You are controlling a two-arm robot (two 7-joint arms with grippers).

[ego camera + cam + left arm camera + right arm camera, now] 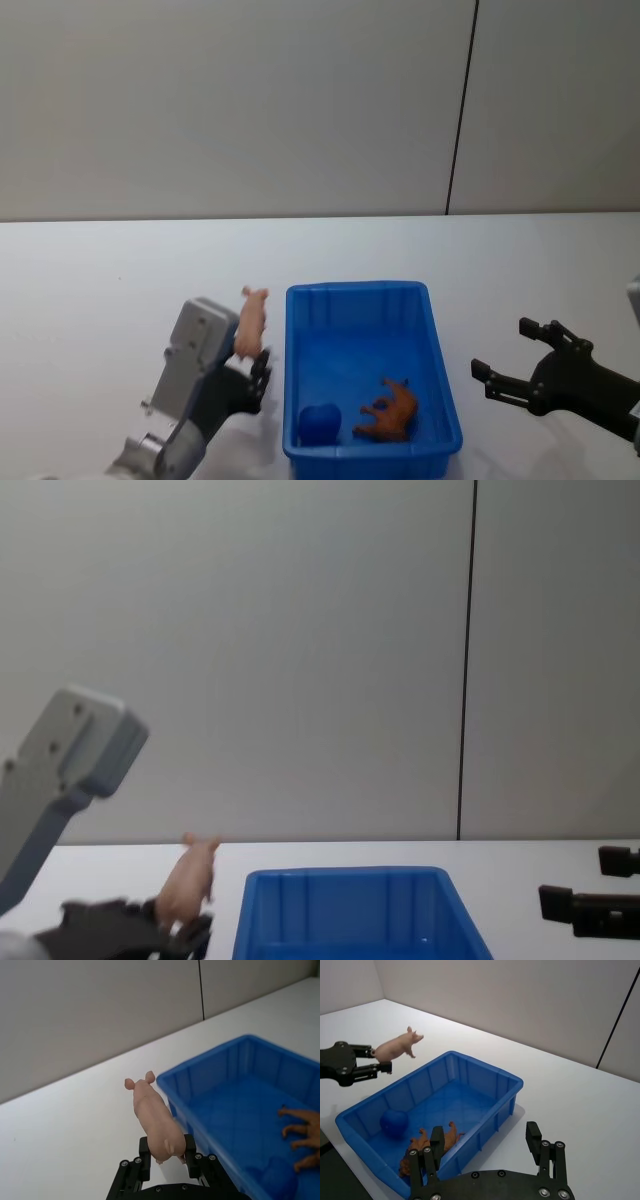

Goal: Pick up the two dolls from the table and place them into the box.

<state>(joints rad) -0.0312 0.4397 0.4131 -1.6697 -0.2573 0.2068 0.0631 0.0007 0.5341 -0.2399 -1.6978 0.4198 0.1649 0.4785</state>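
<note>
Left gripper (167, 1156) pinches a pig (154, 1117) beside the box (440, 380); its fingertips are visible on either side of it. Right gripper (505, 360) is spread.

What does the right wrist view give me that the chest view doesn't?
Right wrist only: the bin's inside, with a brown animal figure and a blue ball lying in it, and the right pincer open beside the bin. Chest only: the left arm's grey link. Both: the left pincer shut on the pink pig doll, raised just outside the blue bin.
</note>
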